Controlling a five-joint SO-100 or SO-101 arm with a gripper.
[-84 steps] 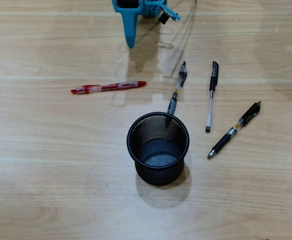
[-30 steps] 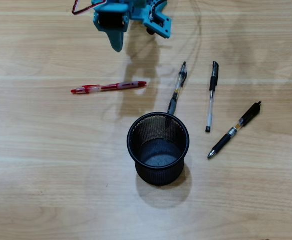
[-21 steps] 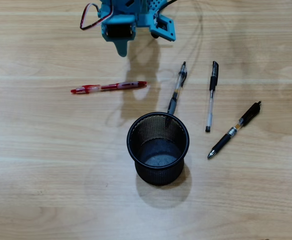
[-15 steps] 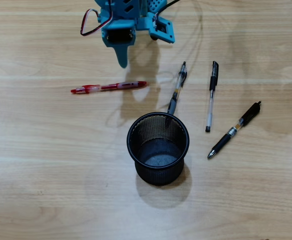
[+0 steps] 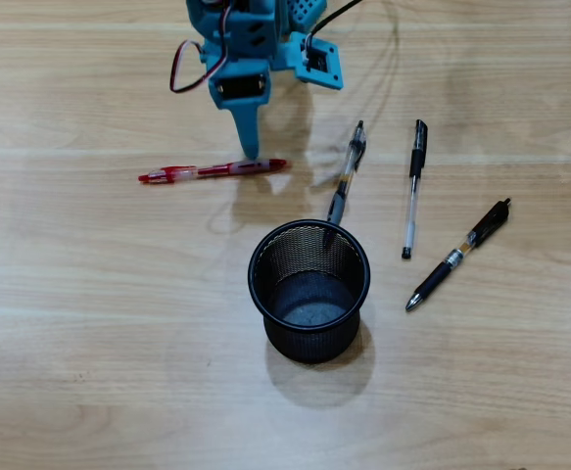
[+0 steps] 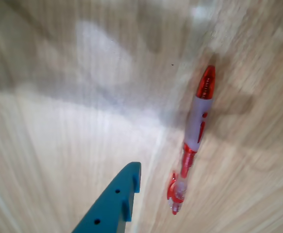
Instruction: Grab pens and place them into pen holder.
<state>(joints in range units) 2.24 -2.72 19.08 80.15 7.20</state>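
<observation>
the holder (image 5: 309,291), a black mesh cup, stands upright on the wood table (image 5: 89,323) and serves as the reference. in the overhead view the blue arm (image 5: 251,49) enters from the top edge, above and left of the holder. its gripper (image 5: 253,155) points down at the table, with the tip over the right end of the red pen (image 5: 212,171). the red pen lies flat, nearly level across the view, up and to the left of the holder and apart from it. a clear pen (image 5: 346,181) with a black grip leans its lower end at the holder's upper rim and runs up and to the right. a black-capped pen (image 5: 412,186) lies flat to the right of the holder, nearly vertical in the view. a black pen (image 5: 459,255) lies further right, slanted, well apart from the holder. the holder's visible floor is bare. in the wrist view the gripper (image 6: 211,187) is spread wide: one blue finger (image 6: 117,201) sits left of the red pen (image 6: 194,136), the other shows only as a sliver at the right edge. the red pen lies between them, touching neither, and nothing is gripped.
</observation>
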